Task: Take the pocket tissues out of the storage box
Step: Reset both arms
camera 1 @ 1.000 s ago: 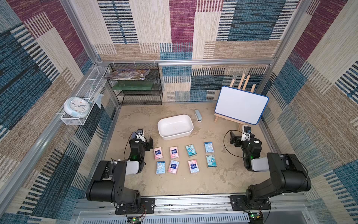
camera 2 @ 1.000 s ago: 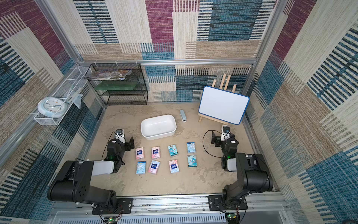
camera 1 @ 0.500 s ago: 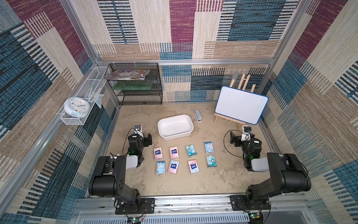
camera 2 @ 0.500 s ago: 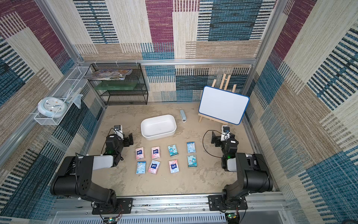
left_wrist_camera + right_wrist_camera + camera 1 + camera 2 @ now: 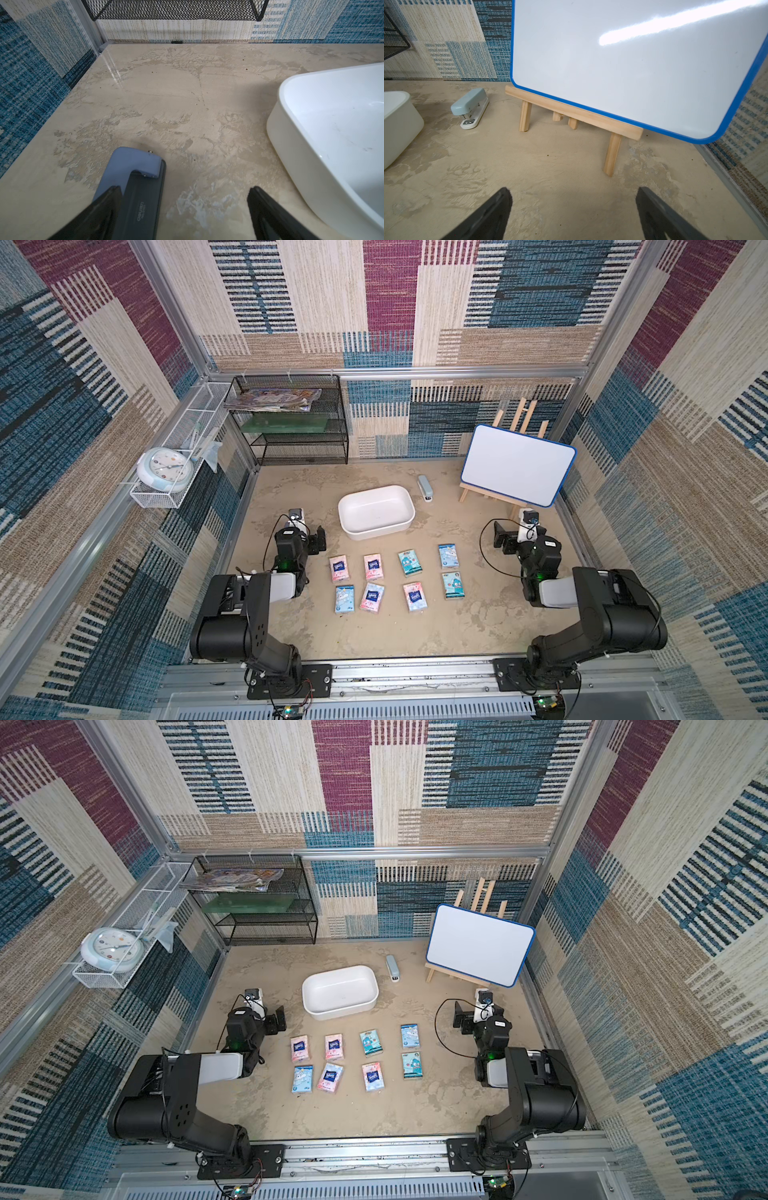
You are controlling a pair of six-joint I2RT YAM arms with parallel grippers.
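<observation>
The pocket tissues (image 5: 409, 563) lie on the table (image 5: 374, 635) in two rows of four, just in front of the storage box (image 5: 376, 533) and clear of its wall. Pink and light blue packets are toward the left and teal ones toward the right.

At the left, the left gripper (image 5: 186, 195) hangs low over bare table beside the box, its claw wide and holding nothing. In the left wrist view a blue and dark grey desk tool (image 5: 135, 176), perhaps a hole punch, sits close to one finger. I cannot tell whether they touch.

In the middle, both top views show the box's white floor bare, with no packet inside. The grey-blue stapler (image 5: 425, 488) lies just beyond the box's right end, and the whiteboard (image 5: 517, 464) stands on its wooden easel further right.

At the right, the right gripper (image 5: 574, 192) points toward the easel's feet, its claw also wide and empty, well apart from the packets.

By my reading the emptying step is finished, since eight packets are out and none is in the box. The next move calls for no further grasp, only keeping both arms clear of the rows so nothing gets nudged.
</observation>
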